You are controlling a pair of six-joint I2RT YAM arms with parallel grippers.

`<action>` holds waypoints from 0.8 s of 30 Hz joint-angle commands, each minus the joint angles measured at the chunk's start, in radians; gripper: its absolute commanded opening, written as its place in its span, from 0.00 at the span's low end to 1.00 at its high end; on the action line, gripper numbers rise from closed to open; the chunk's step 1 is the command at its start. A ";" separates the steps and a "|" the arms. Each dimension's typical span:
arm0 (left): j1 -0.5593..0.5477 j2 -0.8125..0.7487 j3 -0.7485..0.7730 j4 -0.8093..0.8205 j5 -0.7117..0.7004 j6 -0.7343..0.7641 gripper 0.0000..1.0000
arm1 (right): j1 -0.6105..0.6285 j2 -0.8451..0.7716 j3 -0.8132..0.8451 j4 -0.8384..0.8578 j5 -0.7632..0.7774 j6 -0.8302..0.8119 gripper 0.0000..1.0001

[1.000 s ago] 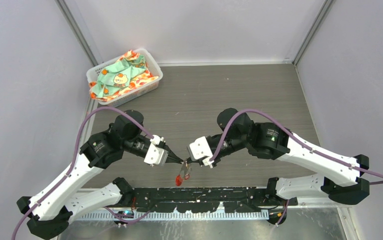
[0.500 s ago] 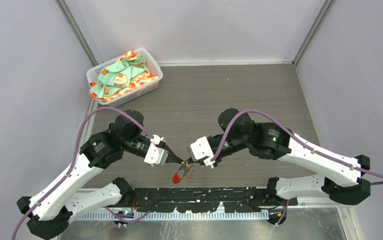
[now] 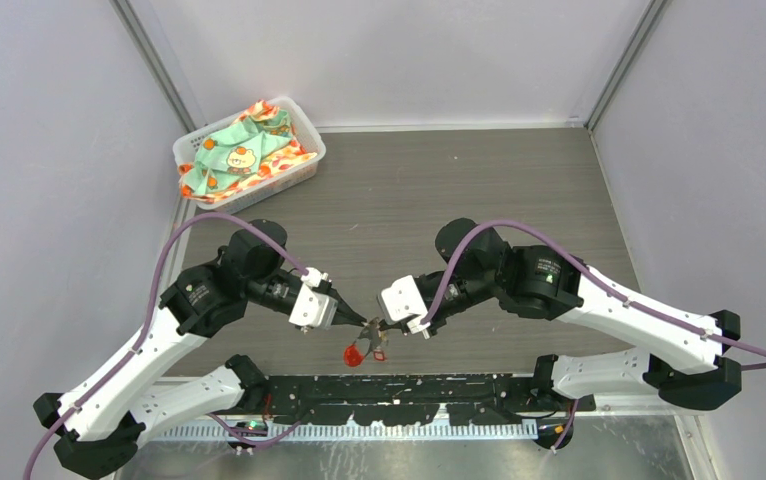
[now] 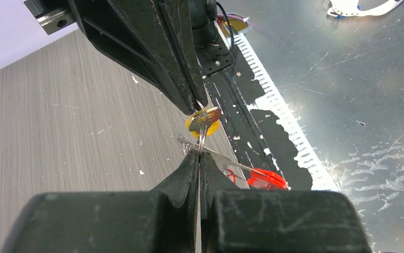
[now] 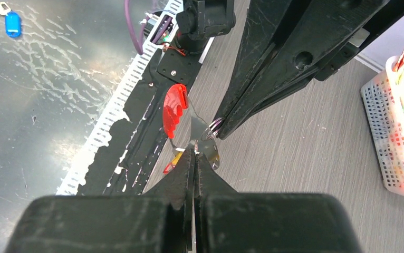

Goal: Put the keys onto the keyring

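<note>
My left gripper (image 3: pixel 364 323) and right gripper (image 3: pixel 380 324) meet tip to tip above the table's near edge. In the left wrist view my left gripper (image 4: pixel 199 153) is shut on a thin silver keyring (image 4: pixel 202 134), which runs up to the right fingertips (image 4: pixel 194 97). My right gripper (image 5: pixel 194 151) is shut on the yellow-headed key (image 4: pixel 202 124), whose yellow head (image 5: pixel 176 158) shows beside its tips. The red-headed key (image 3: pixel 356 353) dangles below the grippers, with its silver blade reaching the ring; it also shows in both wrist views (image 4: pixel 266 179) (image 5: pixel 174 110).
A white basket (image 3: pixel 297 172) holding patterned cloth stands at the back left and shows in the right wrist view (image 5: pixel 387 137). The black arm-mount rail (image 3: pixel 409 395) lies right below the keys. A blue-tagged key (image 5: pixel 11 23) lies on the metal floor beyond the rail.
The red-headed key has swung slightly left under the grippers. Both gripper tips are still in the same place and stay pressed together.
</note>
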State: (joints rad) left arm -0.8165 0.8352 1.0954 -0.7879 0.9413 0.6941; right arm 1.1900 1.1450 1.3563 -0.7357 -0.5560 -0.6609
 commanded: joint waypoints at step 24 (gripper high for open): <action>-0.004 0.010 0.011 0.042 -0.019 0.000 0.00 | 0.011 0.020 0.070 0.015 -0.024 -0.037 0.01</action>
State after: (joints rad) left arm -0.8165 0.8467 1.0950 -0.7822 0.9157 0.6891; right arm 1.1942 1.1652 1.3838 -0.7387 -0.5636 -0.6849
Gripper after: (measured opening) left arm 0.010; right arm 0.020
